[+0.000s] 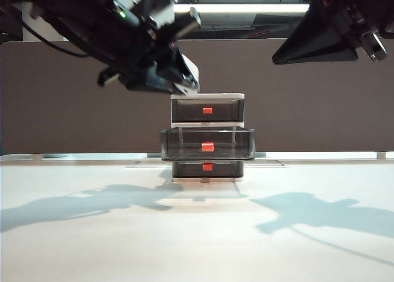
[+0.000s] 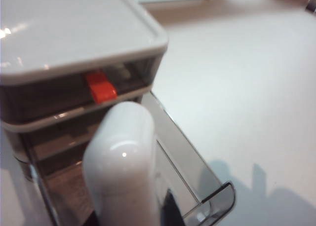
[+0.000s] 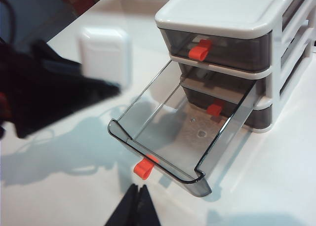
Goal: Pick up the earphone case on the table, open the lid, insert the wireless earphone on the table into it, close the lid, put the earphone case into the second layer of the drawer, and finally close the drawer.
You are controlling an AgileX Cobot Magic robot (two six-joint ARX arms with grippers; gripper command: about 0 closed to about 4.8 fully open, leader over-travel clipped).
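The left tool (image 1: 169,72) gripped the case (image 2: 123,162), lid closed, in the air beside the drawer's (image 1: 207,137) top and above the second layer (image 3: 168,137) — pulled fully out and bare inside. The right tool (image 3: 138,206) hung high on the right over the tabletop (image 1: 197,233) — fingers shut, holding nothing.

A dark brown partition wall (image 1: 74,103) is seen behind the white bench (image 1: 197,233); a ceiling strip light (image 1: 240,8) is lit above.
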